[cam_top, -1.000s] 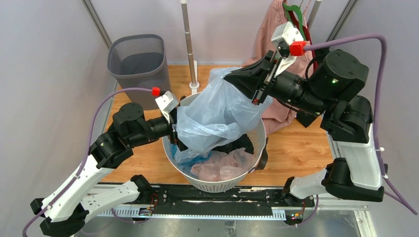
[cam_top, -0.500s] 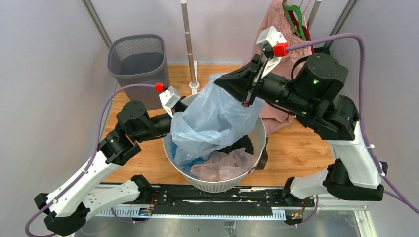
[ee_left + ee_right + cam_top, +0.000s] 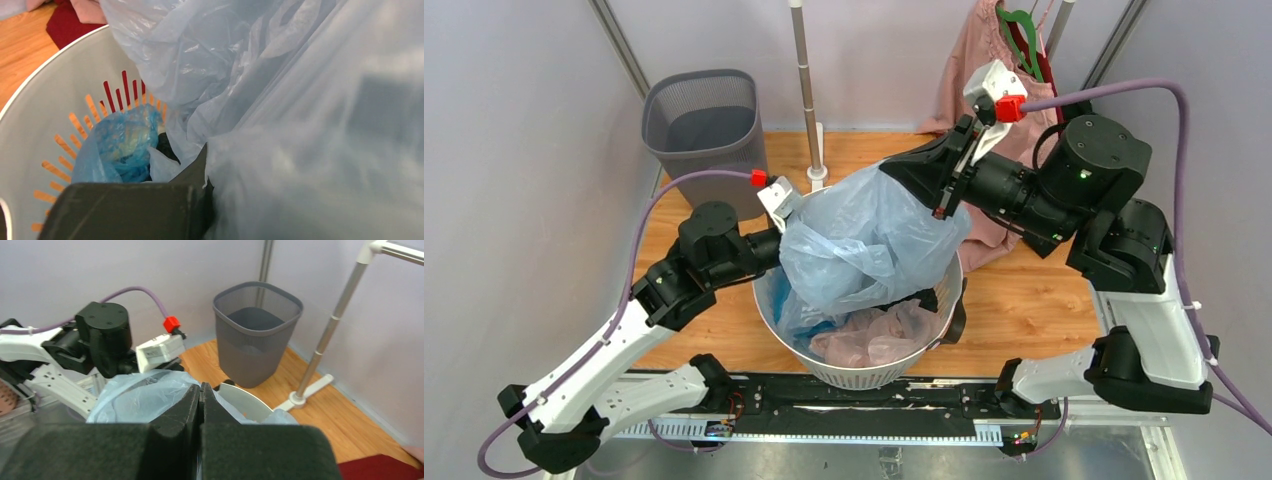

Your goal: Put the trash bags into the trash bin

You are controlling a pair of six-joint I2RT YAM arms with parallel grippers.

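1 trash bag [image 3: 864, 240], pale blue: held above the white basket [image 3: 824, 368]. The right claw [image 3: 201, 400] is clamped shut on its top. The left claw [image 3: 207, 172], wide open 1 second ago, is now closed on its side fold (a 2-point hold). Letting go with the left claw is next.
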